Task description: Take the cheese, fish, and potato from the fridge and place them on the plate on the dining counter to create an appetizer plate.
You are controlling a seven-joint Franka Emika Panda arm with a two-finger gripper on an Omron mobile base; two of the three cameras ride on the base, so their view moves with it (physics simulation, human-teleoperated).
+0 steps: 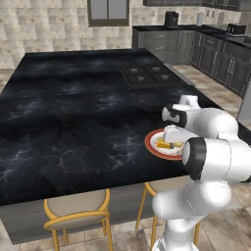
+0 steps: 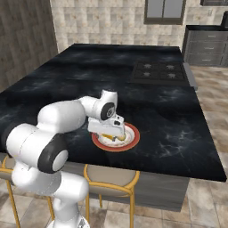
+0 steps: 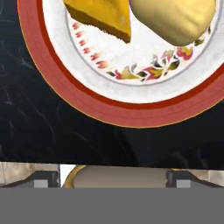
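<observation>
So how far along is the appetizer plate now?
Done: the yellow-orange cheese wedge and the smooth yellowish-brown potato both lie on the red-rimmed round plate on the black marble-look dining counter. In hand: nothing; the end effector hangs open just above the plate. Left: no red fish is visible on the plate.

No text, label, brand or number could be read anywhere; the plate [image 3: 127, 109] carried a painted leaf-and-flower border (ornament, not lettering)
</observation>
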